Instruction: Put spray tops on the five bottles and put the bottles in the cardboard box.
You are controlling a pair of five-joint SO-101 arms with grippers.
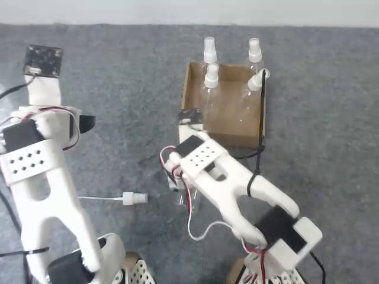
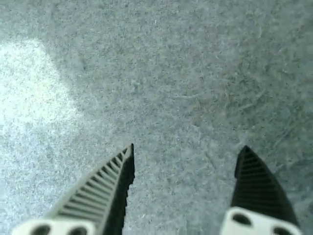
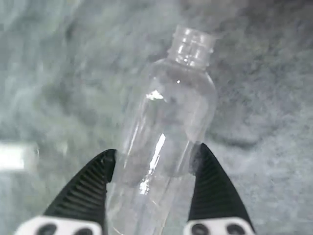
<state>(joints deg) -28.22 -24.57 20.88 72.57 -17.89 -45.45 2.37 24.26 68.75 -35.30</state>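
Capping is prepared: clear plastic bottle (image 3: 171, 107) is pinched in right gripper (image 3: 155, 151), and white spray top (image 1: 135, 199) nearby must be fetched.

Soft, even light over the grey bench (image 1: 331, 177), no hard shadows, just faint shade under the right arm (image 1: 237, 189) at approx 6 o'clock. Pale washed-out patch on the felt near the open left hand (image 2: 188, 148). White glare streaks run down the clear bottle (image 3: 166, 98) gripped in the right hand (image 3: 155, 151).
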